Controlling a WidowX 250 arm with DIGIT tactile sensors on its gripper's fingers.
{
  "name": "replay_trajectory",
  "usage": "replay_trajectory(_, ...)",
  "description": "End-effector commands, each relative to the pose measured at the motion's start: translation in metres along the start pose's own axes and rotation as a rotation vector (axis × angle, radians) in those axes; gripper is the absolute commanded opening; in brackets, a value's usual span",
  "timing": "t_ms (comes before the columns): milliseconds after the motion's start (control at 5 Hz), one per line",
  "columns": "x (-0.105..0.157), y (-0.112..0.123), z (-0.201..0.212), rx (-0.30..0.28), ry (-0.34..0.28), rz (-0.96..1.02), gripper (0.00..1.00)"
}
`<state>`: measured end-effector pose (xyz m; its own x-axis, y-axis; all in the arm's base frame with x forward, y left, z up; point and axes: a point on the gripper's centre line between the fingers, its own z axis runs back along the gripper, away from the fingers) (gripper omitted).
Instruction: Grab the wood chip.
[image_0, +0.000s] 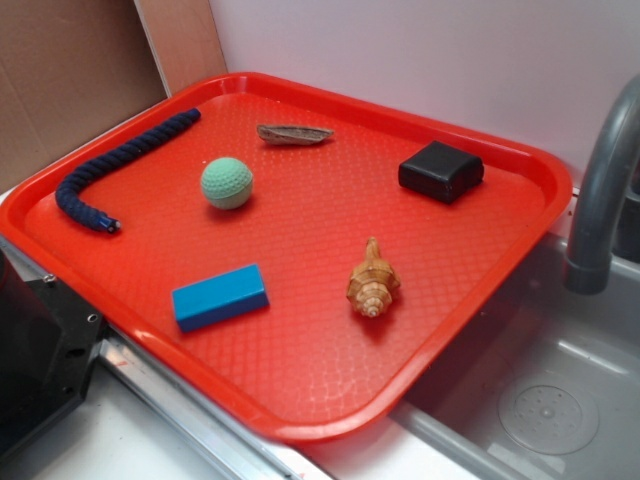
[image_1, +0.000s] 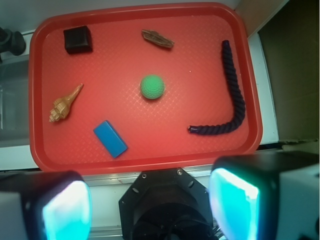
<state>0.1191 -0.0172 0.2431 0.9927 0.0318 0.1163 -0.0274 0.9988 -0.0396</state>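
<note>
The wood chip (image_0: 294, 134) is a thin grey-brown sliver lying flat near the far rim of the red tray (image_0: 520, 160). From the wrist view the wood chip (image_1: 157, 39) lies at the top centre of the tray (image_1: 150, 162), far from my gripper (image_1: 150, 205). The gripper hangs high above the near edge of the tray, over the robot base. Its two cyan-padded fingers (image_1: 65, 210) stand wide apart with nothing between them. The gripper does not show in the exterior view.
On the tray lie a green ball (image_0: 227, 183), a blue block (image_0: 220, 296), a tan spiral seashell (image_0: 373, 281), a black box (image_0: 441, 170) and a dark blue rope (image_0: 120, 165). A grey faucet (image_0: 605, 190) and sink (image_0: 550, 400) stand to the right.
</note>
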Motion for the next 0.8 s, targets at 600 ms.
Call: replay_trajectory(600, 0.132, -0.001, -0.036, 0.044, -0.029, -0.137, 1.00)
